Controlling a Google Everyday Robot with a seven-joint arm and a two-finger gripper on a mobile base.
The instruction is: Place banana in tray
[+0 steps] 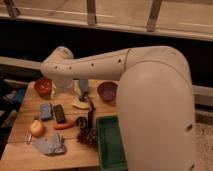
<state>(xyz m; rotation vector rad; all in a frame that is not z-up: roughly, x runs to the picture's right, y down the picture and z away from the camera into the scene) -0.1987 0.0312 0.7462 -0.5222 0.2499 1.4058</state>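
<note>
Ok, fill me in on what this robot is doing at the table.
The robot's one arm reaches across the wooden table, with its gripper well above the pale banana. The banana lies on the tabletop, just left of the purple bowl. The green tray sits at the near edge of the table, and the banana is not yet in it, so the placing has yet to be done.

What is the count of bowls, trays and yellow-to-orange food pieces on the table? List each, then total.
Bowls: 2 (red bowl, purple bowl)
Trays: 1 (tray)
Food pieces: 3 (banana, carrot, round fruit)
Total: 6
Hand: well above the banana.
</note>
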